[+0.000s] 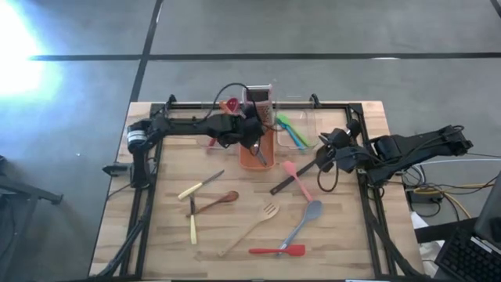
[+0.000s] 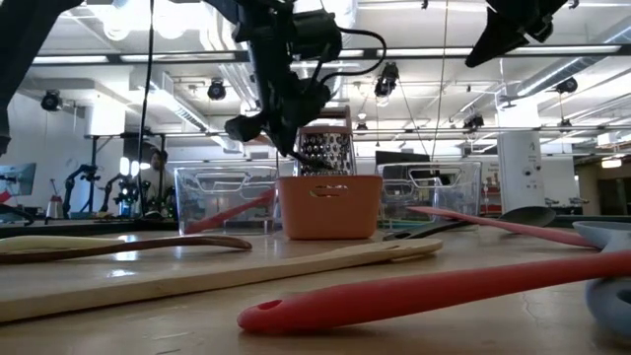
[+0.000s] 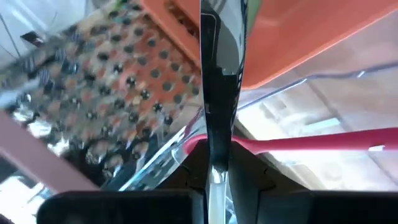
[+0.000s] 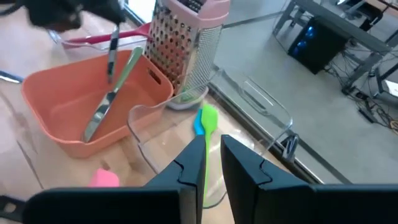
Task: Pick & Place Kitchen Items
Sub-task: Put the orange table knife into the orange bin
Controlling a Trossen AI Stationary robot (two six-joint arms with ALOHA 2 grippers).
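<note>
- My left gripper (image 1: 252,135) hangs over the orange tub (image 1: 245,160), fingers clamped on a slim metal utensil (image 4: 112,56) that points down into it.
- A second utensil (image 4: 111,98) leans inside that tub, beside the grater (image 4: 186,46).
- My right gripper (image 1: 327,153) waits near the clear tub (image 4: 261,106), fingers narrow, nothing between them.
- Remaining utensils lie on the table (image 1: 344,235): pink spatula (image 1: 297,178), wooden fork (image 1: 254,227), red spatula (image 1: 278,251).

Bright ceiling lamps, white glare on the floor (image 1: 19,47), and a blurred, close left wrist view.
</note>
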